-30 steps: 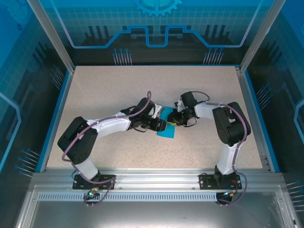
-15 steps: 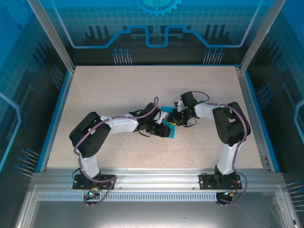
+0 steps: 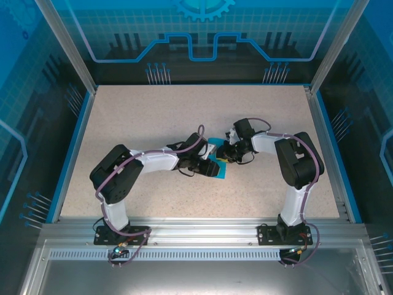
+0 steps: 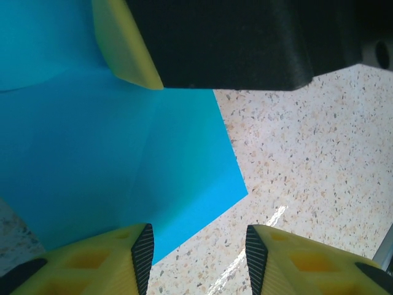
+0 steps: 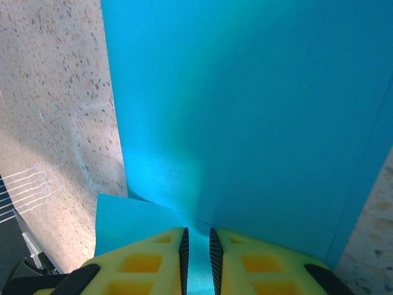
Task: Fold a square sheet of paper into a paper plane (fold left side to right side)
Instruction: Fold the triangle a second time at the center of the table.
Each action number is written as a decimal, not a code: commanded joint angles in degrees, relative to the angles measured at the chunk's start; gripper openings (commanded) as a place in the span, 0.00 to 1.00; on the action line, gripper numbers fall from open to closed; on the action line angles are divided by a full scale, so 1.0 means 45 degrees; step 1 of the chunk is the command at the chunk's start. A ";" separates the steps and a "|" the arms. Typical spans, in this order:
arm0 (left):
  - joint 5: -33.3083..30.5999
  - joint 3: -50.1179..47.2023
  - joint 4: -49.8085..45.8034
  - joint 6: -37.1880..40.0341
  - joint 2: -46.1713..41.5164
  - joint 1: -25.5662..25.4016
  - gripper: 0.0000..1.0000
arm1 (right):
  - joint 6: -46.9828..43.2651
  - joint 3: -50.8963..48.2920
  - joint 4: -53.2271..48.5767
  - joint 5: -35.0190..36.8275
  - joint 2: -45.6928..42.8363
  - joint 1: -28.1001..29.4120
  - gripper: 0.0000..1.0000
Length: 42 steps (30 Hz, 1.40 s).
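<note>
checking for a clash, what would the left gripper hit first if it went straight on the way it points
Probably the blue sheet of paper, whose corner lies just ahead of the left gripper; the right gripper sits beyond, though depth is unclear.

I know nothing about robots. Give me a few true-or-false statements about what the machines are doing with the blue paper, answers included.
1. The right tool pinches the paper. True.
2. The left tool is shut tight. False: its jaws stand apart over the paper's edge.
3. The paper lies at the far edge of the table. False: it sits near the middle, between the two tools.
4. The paper shows creases. True.
</note>
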 commanded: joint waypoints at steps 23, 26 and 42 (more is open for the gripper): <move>-0.0283 -0.1327 0.0530 -0.0415 0.0415 0.0142 0.43 | -0.0453 -0.0021 -0.0869 0.0505 0.0193 -0.0061 0.21; -0.0341 -0.1842 0.0713 -0.0599 0.0173 0.0138 0.43 | -0.0437 -0.0037 -0.0943 0.0558 0.0173 -0.0101 0.21; 0.0032 -0.4419 0.1559 -0.1335 -0.1924 0.0141 0.42 | -0.0573 0.0029 -0.1165 0.0687 0.0366 -0.0189 0.21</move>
